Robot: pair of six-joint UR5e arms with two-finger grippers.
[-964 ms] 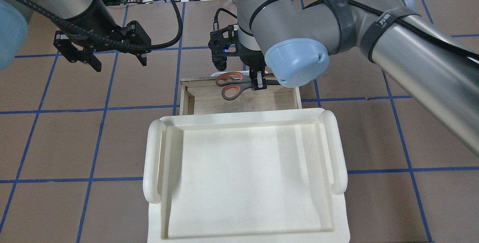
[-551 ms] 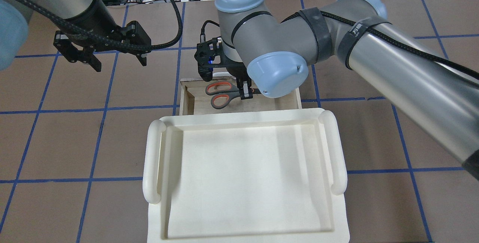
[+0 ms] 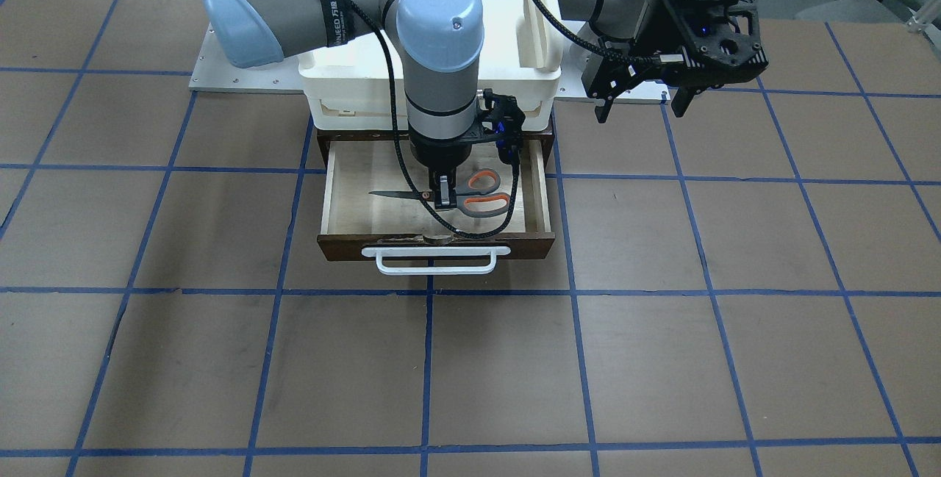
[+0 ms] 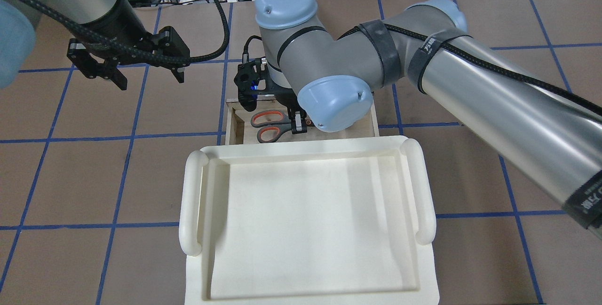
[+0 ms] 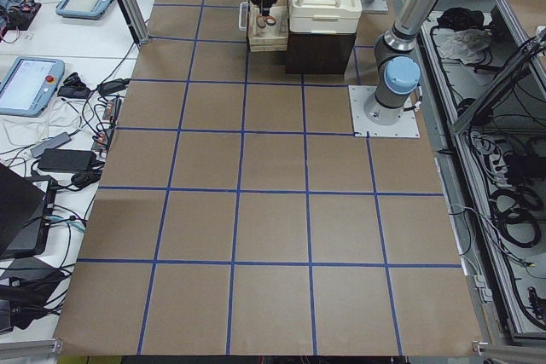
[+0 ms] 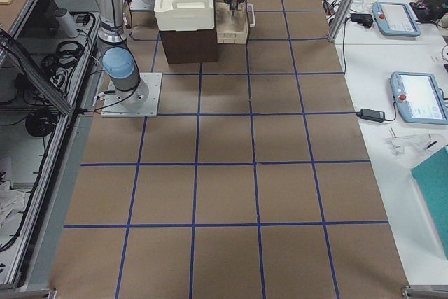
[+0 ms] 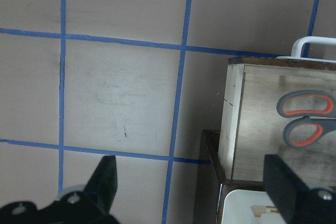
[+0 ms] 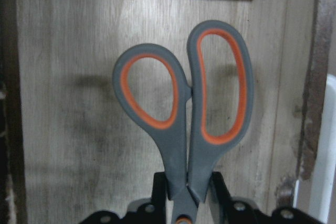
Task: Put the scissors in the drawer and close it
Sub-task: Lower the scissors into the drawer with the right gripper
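The scissors point(image 3: 487, 194), grey handles lined orange, are held inside the open wooden drawer point(image 3: 345, 205). The silver blades point to the front view's left. My right gripper point(image 3: 443, 196) is shut on the scissors near the pivot, low over the plywood floor. I cannot tell whether they touch the floor. The overhead view shows the scissors point(image 4: 267, 126) and right gripper point(image 4: 297, 124) in the drawer point(image 4: 233, 124). The right wrist view shows the handles point(image 8: 184, 114) above my fingers point(image 8: 218, 192). My left gripper point(image 4: 149, 78) is open and empty, hovering left of the drawer.
The drawer's dark front with its white bar handle point(image 3: 435, 262) faces away from the robot. A white plastic tray point(image 4: 192, 201) sits on top of the dark cabinet and covers the drawer's near part. The left wrist view shows the drawer's side wall point(image 7: 233, 114).
My right arm has carried the scissors left and toward the robot in the overhead view, from over the drawer's far edge to lower inside it. The left arm has not moved.
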